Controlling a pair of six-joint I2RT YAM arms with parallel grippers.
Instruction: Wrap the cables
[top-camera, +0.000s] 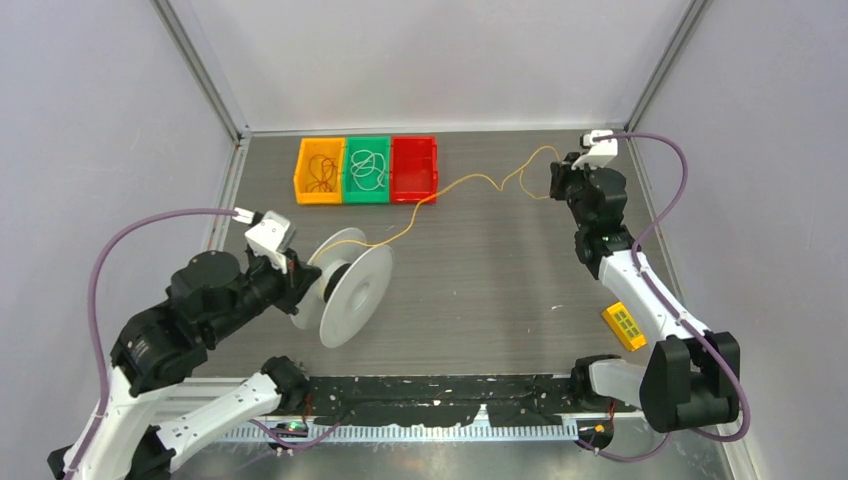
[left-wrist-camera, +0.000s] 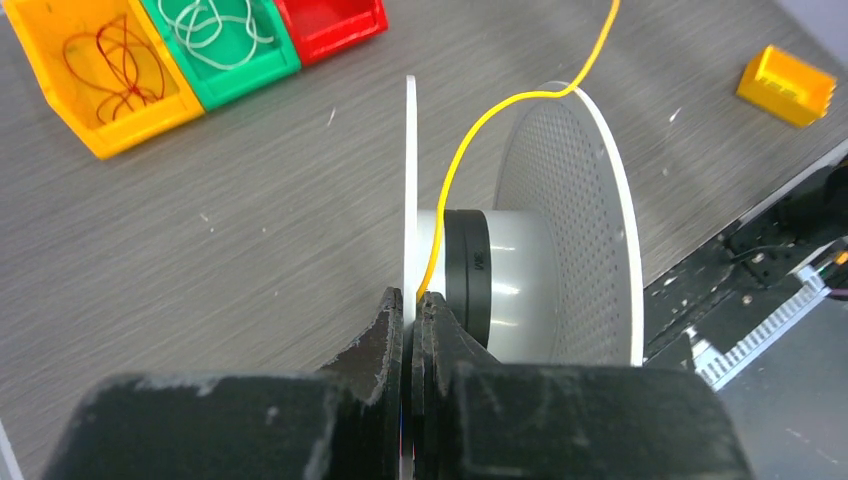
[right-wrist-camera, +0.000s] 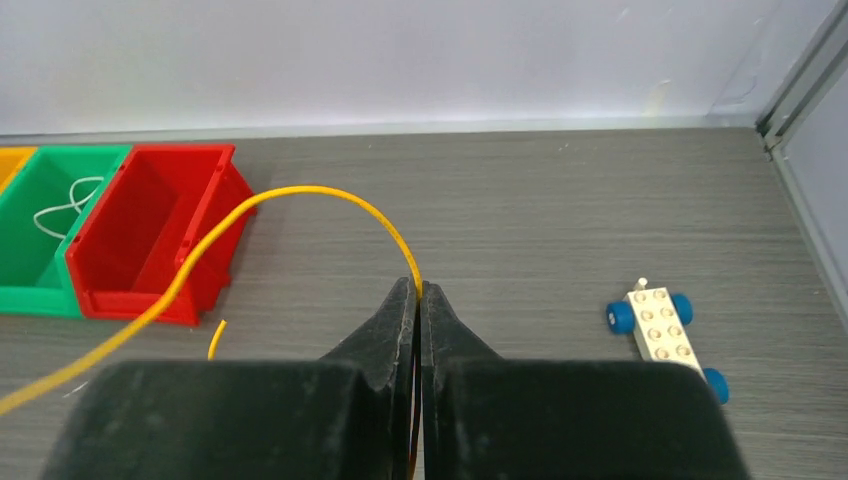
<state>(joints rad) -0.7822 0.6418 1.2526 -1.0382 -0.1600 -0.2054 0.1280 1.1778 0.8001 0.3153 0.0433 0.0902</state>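
Stock as I read it from my station. Left gripper (left-wrist-camera: 412, 298): fingers pressed together on the thin near flange of the white spool (left-wrist-camera: 570, 230), whose hub and perforated far flange sit just right of the tips. Yellow cable (right-wrist-camera: 300, 188): one end comes down between the flanges to the left fingertips, and the line then runs across the table (top-camera: 480, 290). Right gripper (right-wrist-camera: 418, 288): closed, pinching the cable, which arcs up and away to the left of its tips. Red bin (right-wrist-camera: 150, 230): left of the right fingers, under the arc. White wheeled brick (right-wrist-camera: 665, 330): right of the same fingers.
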